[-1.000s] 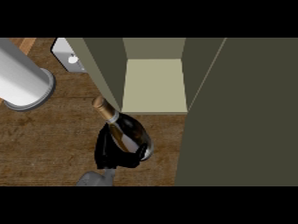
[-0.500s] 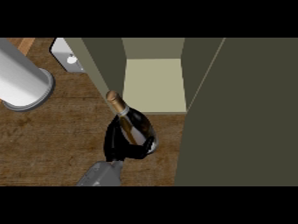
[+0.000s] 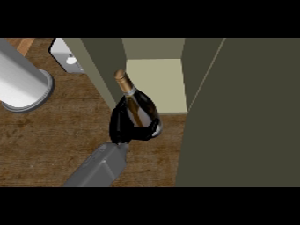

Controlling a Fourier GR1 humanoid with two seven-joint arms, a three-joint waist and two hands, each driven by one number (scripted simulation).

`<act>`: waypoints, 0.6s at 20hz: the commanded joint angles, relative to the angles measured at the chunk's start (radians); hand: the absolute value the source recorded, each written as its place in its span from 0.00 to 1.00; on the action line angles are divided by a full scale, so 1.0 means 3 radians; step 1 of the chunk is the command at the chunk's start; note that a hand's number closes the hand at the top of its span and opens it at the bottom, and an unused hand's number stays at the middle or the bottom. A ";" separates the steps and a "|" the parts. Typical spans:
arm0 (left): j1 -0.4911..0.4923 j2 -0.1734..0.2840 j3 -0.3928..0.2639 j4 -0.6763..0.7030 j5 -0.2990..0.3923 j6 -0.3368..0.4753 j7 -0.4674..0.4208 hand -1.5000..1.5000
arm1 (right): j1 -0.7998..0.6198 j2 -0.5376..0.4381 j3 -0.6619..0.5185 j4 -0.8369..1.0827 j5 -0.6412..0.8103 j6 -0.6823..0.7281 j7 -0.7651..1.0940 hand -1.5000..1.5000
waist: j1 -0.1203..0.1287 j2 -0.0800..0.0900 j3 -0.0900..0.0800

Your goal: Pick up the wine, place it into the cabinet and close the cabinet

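The black hand [image 3: 127,128] was curled round the lower body of the wine bottle [image 3: 139,110], fingers wrapped over the dark glass so that the bottle's base was mostly hidden behind them. Its grey forearm [image 3: 100,165] came up from the lower edge of the view, left of centre; which of the robot's two arms this was could not be told from the single view, and no second hand showed.

The wine bottle rose out of the grip tilted, its neck leaning up and to the left, the gold-foiled top [image 3: 122,79] reaching past the front edge of the cabinet's left wall [image 3: 103,70]. The bottle's body sat just in front of the cabinet's opening, at the lip of the pale inner shelf [image 3: 155,83], not yet inside.

The cabinet door [image 3: 250,114] stood open at the right, filling that side of the view. Left of the cabinet lay the wooden counter [image 3: 42,140], with a large grey cylinder [image 3: 12,79] at the upper left and a small white fitting [image 3: 67,59] near the cabinet's wall.
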 commanded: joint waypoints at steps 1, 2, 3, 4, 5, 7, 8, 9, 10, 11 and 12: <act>-0.0150 -0.0001 -0.0051 0.0084 0.0184 0.0047 -0.0012 1.00 | -0.0066 -0.0106 -0.0092 -0.0151 -0.0163 0.0016 0.0204 0.00 | 0.0006 -0.0001 0.0000; -0.0314 -0.0001 0.0015 0.0243 0.0253 0.0075 0.0026 1.00 | -0.0160 0.0057 0.0088 0.0037 0.0087 -0.0122 0.0090 0.00 | 0.0003 0.0002 -0.0001; -0.0507 -0.0001 0.0146 0.0340 0.0251 0.0084 0.0168 1.00 | -0.0153 -0.0040 -0.0120 0.0048 -0.0171 -0.0012 0.0061 0.00 | -0.0004 0.0004 0.0000; -0.0317 -0.0001 -0.0131 0.0174 0.0393 0.0198 -0.0005 1.00 | -0.0164 0.0080 0.0134 0.0039 0.0127 -0.0146 0.0086 0.00 | -0.0002 0.0001 -0.0001; -0.0559 -0.0001 0.0265 0.0596 0.0252 -0.0081 0.0053 1.00 | -0.0336 -0.0081 -0.0293 0.0145 -0.0291 -0.0036 0.0071 0.00 | -0.0002 0.0009 0.0000; -0.0760 -0.0001 0.0434 0.0808 0.0263 -0.0198 0.0135 1.00 | 0.0057 -0.0050 -0.0218 0.0158 -0.0225 0.0130 -0.0225 0.00 | -0.0016 0.0010 0.0001; -0.0643 -0.0001 0.0177 0.0683 0.0437 -0.0019 -0.0056 1.00 | 0.0217 -0.0076 -0.0190 -0.0077 -0.0278 0.0162 -0.0130 0.00 | -0.0039 0.0007 0.0000; -0.0752 -0.0001 0.0312 0.0587 0.0325 0.0037 0.0149 1.00 | -0.0189 -0.0079 -0.0228 0.0381 -0.0133 0.0100 -0.0216 0.00 | 0.0010 0.0004 0.0000; -0.0940 -0.0001 0.0292 0.0873 0.0422 -0.0101 0.0006 1.00 | -0.0136 -0.0035 -0.0044 -0.0075 -0.0115 -0.0056 0.0142 0.00 | -0.0046 0.0012 -0.0003; -0.0837 -0.0001 0.0171 0.0729 0.0522 0.0088 -0.0069 1.00 | -0.0099 -0.0003 -0.0065 0.0286 -0.0094 0.0060 -0.0156 0.00 | -0.0030 0.0011 -0.0001; -0.0968 -0.0001 0.0109 0.0836 0.0649 0.0096 -0.0080 1.00 | -0.0233 0.0014 -0.0022 0.0203 -0.0008 -0.0033 -0.0083 0.00 | -0.0057 0.0017 -0.0002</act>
